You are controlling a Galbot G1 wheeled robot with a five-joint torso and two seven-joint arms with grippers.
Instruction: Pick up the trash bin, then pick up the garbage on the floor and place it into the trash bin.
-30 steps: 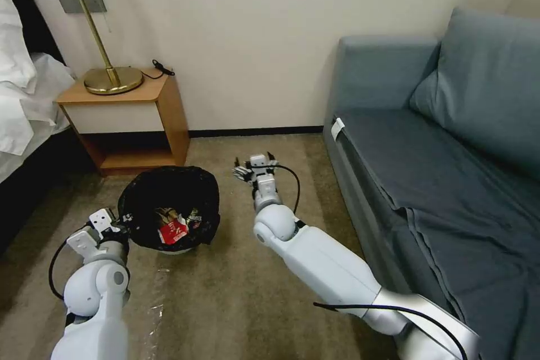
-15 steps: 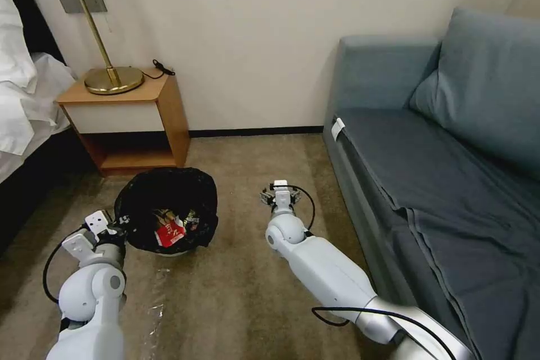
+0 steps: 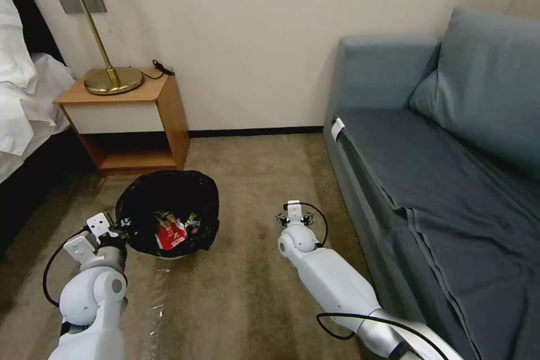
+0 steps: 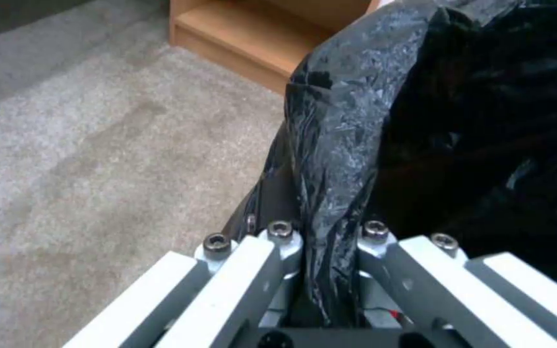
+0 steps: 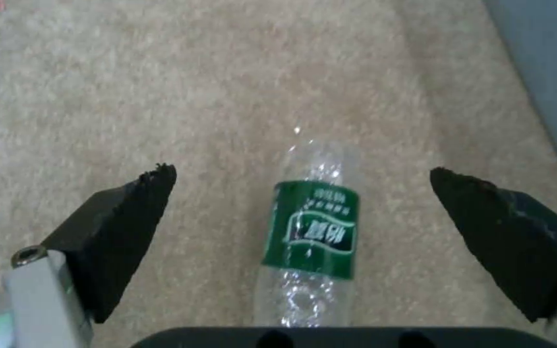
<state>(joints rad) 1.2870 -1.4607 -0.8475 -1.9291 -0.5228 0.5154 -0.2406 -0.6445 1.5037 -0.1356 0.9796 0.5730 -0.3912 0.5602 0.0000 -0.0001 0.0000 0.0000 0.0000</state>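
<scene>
- Two large pieces of furniture framed the scene: a blue-grey sofa (image 3: pixel 444 140) on the robot's right and a wooden nightstand (image 3: pixel 132 124) against the wall on its left, with a brass lamp (image 3: pixel 107 76) standing on top.
- Beige carpet (image 3: pixel 236 292) covered the floor between them, and a white bed sheet (image 3: pixel 22 95) hung at the far left edge of the head view.
- The trash bin (image 3: pixel 169 214) stood on the carpet in front of the nightstand, its crinkled black bag (image 4: pixel 343 125) folded over the rim; only a sliver of the white body showed at the base.
- Inside the trash bin lay a red-and-white packet (image 3: pixel 170 234) beside other wrappers too small to tell apart.
- The left end effector (image 3: pixel 119 229) was at the bin's near-left rim, and in the left wrist view its two fingers (image 4: pixel 278 241) were clamped on a fold of the black bag at the rim.
- The right end effector (image 5: pixel 301 203) pointed down at the carpet near the sofa's front edge, well apart from the bin, its dark pads (image 5: pixel 124 212) spread wide.
- A small clear bottle (image 5: pixel 314 227) with a green label lay on its side on the carpet between those pads, touching neither.
</scene>
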